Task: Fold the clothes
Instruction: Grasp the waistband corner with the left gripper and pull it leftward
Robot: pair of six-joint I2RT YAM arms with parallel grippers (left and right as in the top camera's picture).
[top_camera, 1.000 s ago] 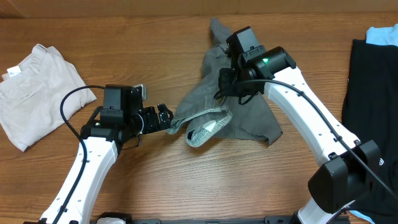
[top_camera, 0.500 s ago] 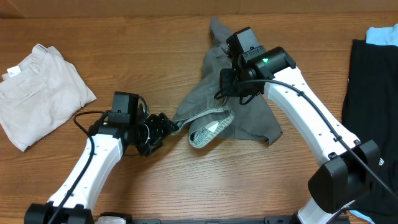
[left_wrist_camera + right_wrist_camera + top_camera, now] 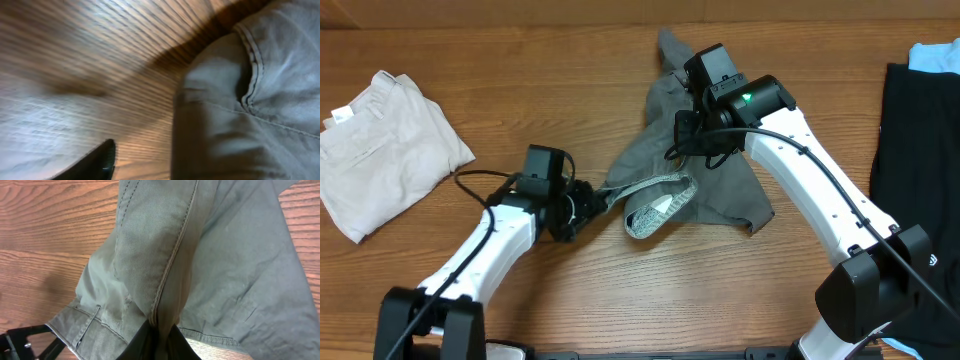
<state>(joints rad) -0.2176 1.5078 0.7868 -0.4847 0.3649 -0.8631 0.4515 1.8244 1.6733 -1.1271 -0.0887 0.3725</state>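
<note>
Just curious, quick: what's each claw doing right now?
Left gripper: beside the grey shorts; cannot be told.
Right gripper: closed on the grey shorts.

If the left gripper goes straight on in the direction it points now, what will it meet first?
The grey shorts: their waistband edge lies directly ahead of the left gripper, very close. In the wrist view the fabric fills the way forward, though it is unclear whether the fingers already touch it.

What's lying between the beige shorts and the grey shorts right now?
Overhead view: only bare table and the left arm, with the left gripper at the grey shorts' edge. Nothing else before the beige shorts.
</note>
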